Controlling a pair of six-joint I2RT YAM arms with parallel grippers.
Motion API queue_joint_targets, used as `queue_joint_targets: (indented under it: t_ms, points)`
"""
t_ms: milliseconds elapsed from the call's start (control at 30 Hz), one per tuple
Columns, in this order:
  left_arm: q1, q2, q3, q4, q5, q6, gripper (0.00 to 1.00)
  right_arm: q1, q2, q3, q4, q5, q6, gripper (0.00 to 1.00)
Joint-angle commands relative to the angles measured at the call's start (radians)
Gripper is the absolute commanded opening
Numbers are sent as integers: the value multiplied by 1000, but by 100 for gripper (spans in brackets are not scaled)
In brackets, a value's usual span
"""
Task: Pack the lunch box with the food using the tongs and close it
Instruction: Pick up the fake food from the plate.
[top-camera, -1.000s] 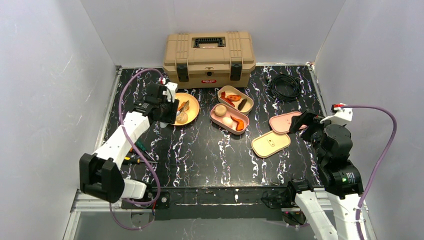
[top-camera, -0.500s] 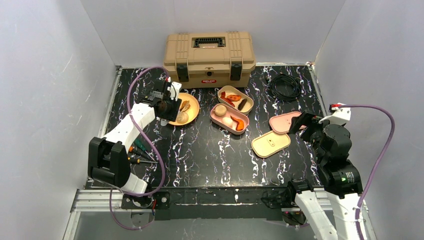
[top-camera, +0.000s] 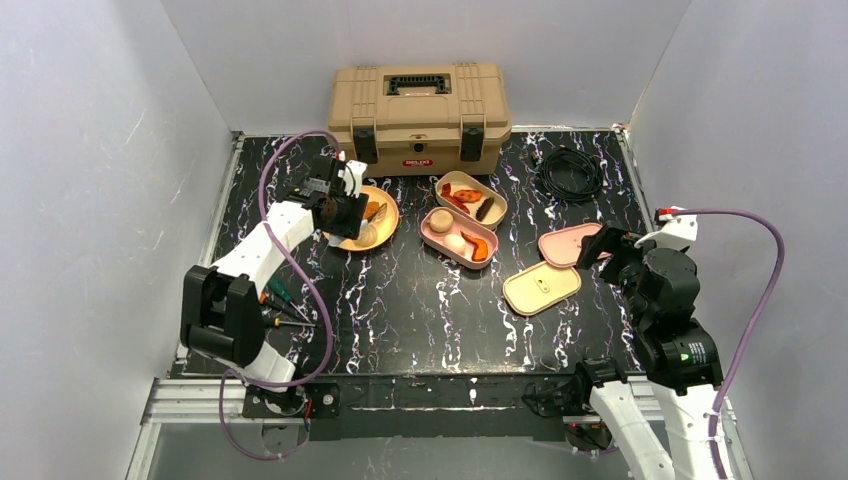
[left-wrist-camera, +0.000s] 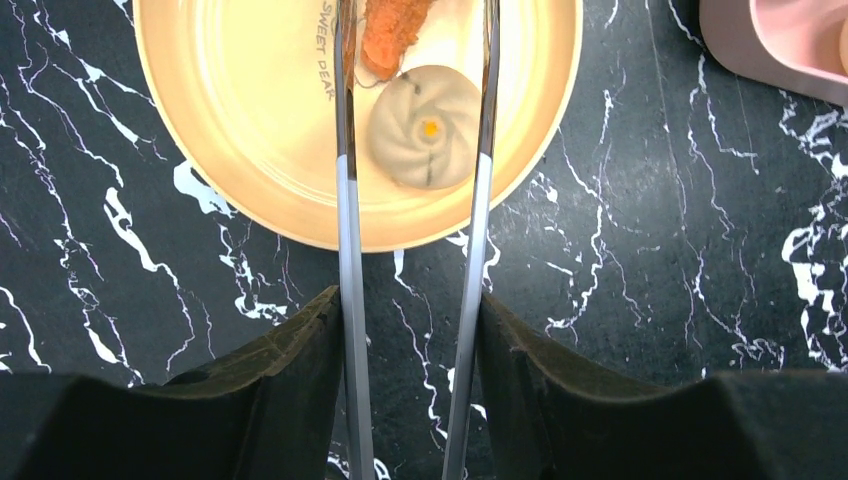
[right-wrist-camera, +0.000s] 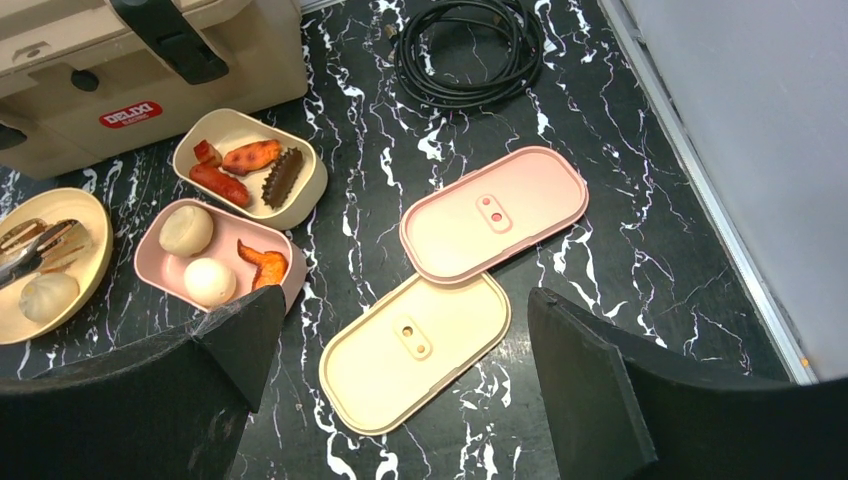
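since a second earlier, the left arm's elbow had swung in toward the desk and the tongs had slid slightly right over the yellow plate. their two blades stood either side of the round bun, not pinching it, likely lined up to lift the orange piece that lay just beyond, touching the bun. the left fingers were clamped on the tongs' handles, part-squeezed so the blades stayed apart.

the pink tray already held a bun, a white egg and an orange piece; the beige tray beside it held red chunks and a dark brown piece. both lids, the pink lid and the beige lid, lay off to the right, overlapping, leaving the trays open for filling. the right fingers were spread wide and empty above the lids, seemingly waiting to close them.

the plate read "sweet dear"; the toolbox carried a red label that looked like "delixi".
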Motion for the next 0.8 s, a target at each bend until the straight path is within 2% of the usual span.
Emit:
queue_joint_targets:
  t_ms: [0, 133, 167, 267, 367, 600, 767]
  points:
    - [8, 42, 55, -15, -45, -40, 46, 4, -5, -3, 32, -1, -2, 100]
    - [9, 37, 48, -8, -57, -41, 42, 4, -5, -5, 33, -3, 1, 100]
    - [9, 34, 45, -7, -59, -41, 37, 4, -5, -6, 35, -3, 0, 100]
    - [9, 14, 37, 7, -78, -45, 14, 4, -7, -6, 35, -1, 0, 100]
    - [9, -53, -11, 52, -85, -87, 2, 4, -10, -7, 35, -1, 2, 100]
    - [9, -192, -99, 104, -98, -122, 0, 4, -16, -8, 35, 4, 5, 100]
    - [2, -288, -141, 116, -58, -145, 0, 4, -16, 4, 32, 12, 5, 100]
